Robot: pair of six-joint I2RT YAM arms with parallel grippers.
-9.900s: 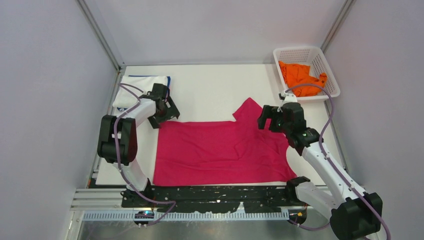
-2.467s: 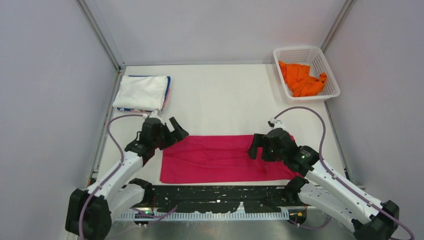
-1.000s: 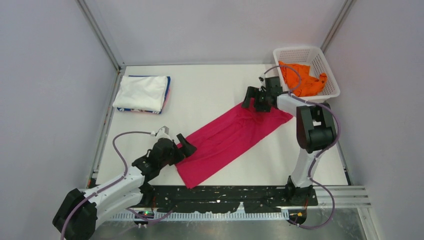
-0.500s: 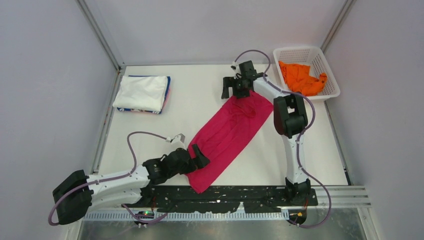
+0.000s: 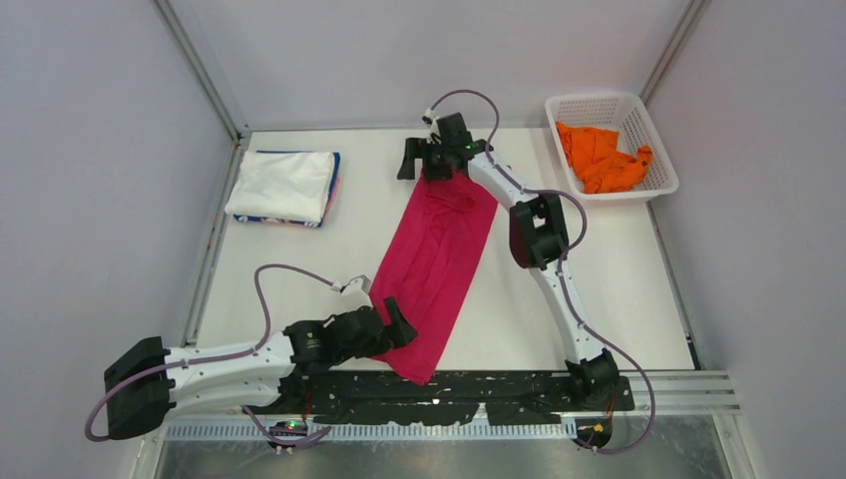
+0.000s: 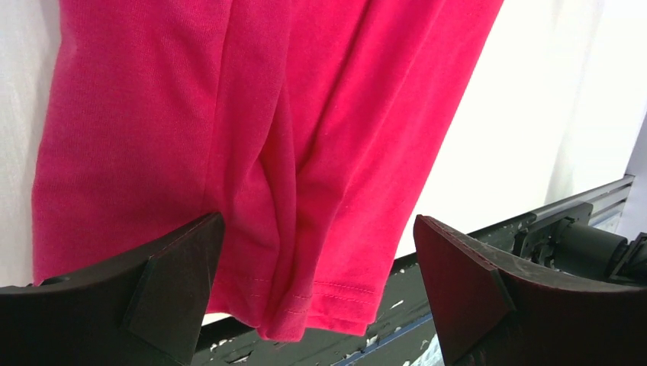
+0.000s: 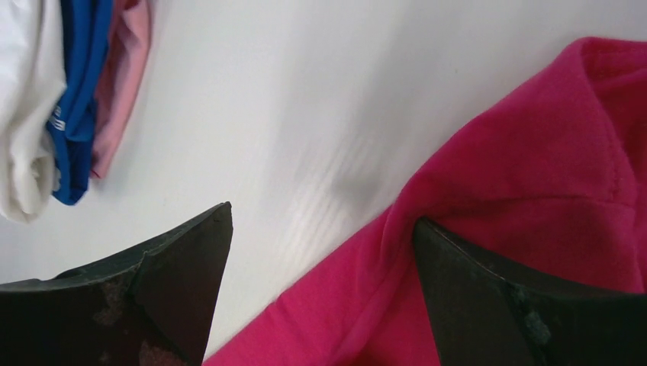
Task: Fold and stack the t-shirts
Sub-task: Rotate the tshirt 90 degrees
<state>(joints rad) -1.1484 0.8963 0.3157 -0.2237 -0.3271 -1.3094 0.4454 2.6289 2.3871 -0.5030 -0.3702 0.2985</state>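
The magenta-pink t-shirt (image 5: 436, 254) lies folded into a long strip running from the back middle of the table to its near edge. My left gripper (image 5: 394, 324) is at the strip's near end. Its jaws stand open, astride the hem (image 6: 305, 305), which overhangs the black plate. My right gripper (image 5: 421, 165) is open at the far end, with one finger on the cloth (image 7: 534, 229) and the other over bare table. A folded stack with a white t-shirt (image 5: 284, 185) on top sits at the back left. An orange t-shirt (image 5: 599, 155) lies crumpled in the basket.
The white lattice basket (image 5: 597, 98) stands at the back right corner. A black perforated plate (image 5: 499, 384) runs along the near edge. In the right wrist view the stack shows white (image 7: 23, 114), blue (image 7: 76, 114) and pink (image 7: 122, 91) edges. The right arm stretches across the table's right half.
The magenta strip has swung from a diagonal to nearly front-to-back. My right gripper moved left along the back with the far end. My left gripper moved right and nearer.
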